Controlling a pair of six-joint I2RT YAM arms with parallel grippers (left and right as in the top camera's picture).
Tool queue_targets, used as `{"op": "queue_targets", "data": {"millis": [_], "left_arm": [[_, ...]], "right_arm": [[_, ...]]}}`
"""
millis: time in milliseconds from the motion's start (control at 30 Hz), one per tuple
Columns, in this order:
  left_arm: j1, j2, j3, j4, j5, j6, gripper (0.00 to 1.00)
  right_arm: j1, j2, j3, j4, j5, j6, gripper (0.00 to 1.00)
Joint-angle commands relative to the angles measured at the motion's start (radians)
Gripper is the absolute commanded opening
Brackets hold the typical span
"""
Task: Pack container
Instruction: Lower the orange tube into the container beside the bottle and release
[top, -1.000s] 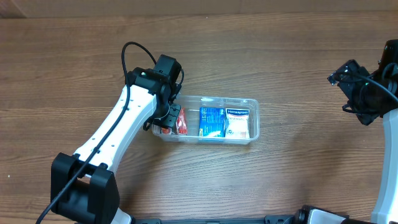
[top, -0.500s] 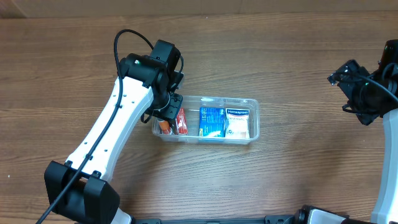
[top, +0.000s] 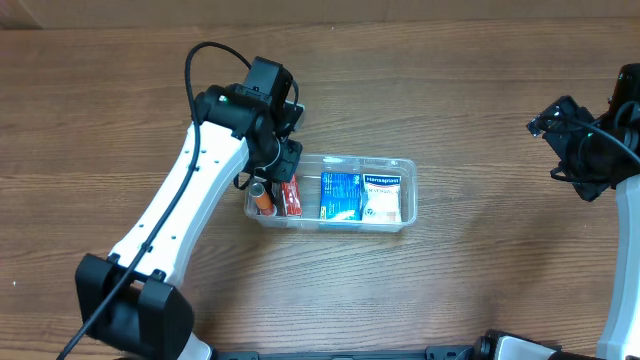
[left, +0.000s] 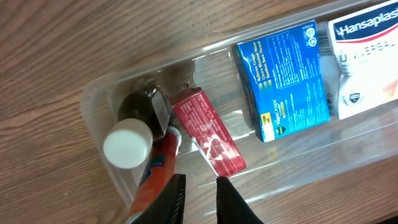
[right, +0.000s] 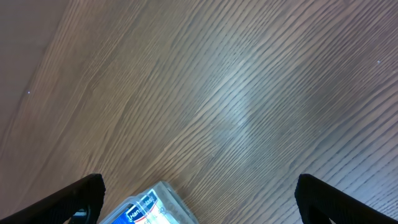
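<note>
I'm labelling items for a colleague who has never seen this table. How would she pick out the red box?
Find the clear container in the middle of the wooden table. The red box lies near its left end, between an orange tube and a blue box. It is the only slim red carton there.

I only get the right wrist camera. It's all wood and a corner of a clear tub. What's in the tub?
Observer: In the container, beside the white Hansaplast box you glimpse, lies a blue box.
Operator: Anything more?
Observer: A red box and an orange tube with a white cap, at the far end from you.
Operator: Where's the other arm?
Observer: The left end effector hangs over that end with nothing between its fingers.
</note>
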Motion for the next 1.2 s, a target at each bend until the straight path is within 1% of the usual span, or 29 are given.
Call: {"op": "queue_targets", "data": {"millis": [0, 167, 267, 433, 633, 867, 967, 1067, 1167], "left_arm": [[-0.026, 0.086, 0.015, 0.019, 0.007, 0.019, 0.19], [-0.027, 0.158, 0.015, 0.043, -0.008, 0.019, 0.2], [-0.027, 0.173, 0.015, 0.045, -0.046, 0.019, 0.21], [-0.028, 0.204, 0.015, 0.074, -0.045, 0.028, 0.24], [-0.036, 0.28, 0.015, 0.085, -0.042, 0.028, 0.22], [-0.086, 0.283, 0.015, 0.157, -0.024, 0.031, 0.23], [-0.098, 0.283, 0.018, 0.175, -0.006, 0.038, 0.2], [-0.098, 0.282, 0.063, 0.147, -0.005, 0.034, 0.19], [-0.098, 0.28, 0.169, 0.078, -0.005, 0.034, 0.19]], "right_arm": [[-0.002, -0.003, 0.013, 0.003, 0.002, -0.004, 1.0], [-0.002, -0.003, 0.013, 0.003, 0.002, -0.004, 1.0], [-0.002, -0.003, 0.013, 0.003, 0.002, -0.004, 1.0], [-0.002, -0.003, 0.013, 0.003, 0.002, -0.004, 1.0], [-0.002, -0.003, 0.012, 0.003, 0.002, -0.004, 1.0], [-0.002, -0.003, 0.013, 0.003, 0.002, -0.004, 1.0], [-0.002, -0.003, 0.013, 0.003, 0.002, -0.004, 1.0], [-0.002, -0.003, 0.013, 0.003, 0.002, -0.004, 1.0], [-0.002, -0.003, 0.013, 0.003, 0.002, -0.005, 1.0]]}}
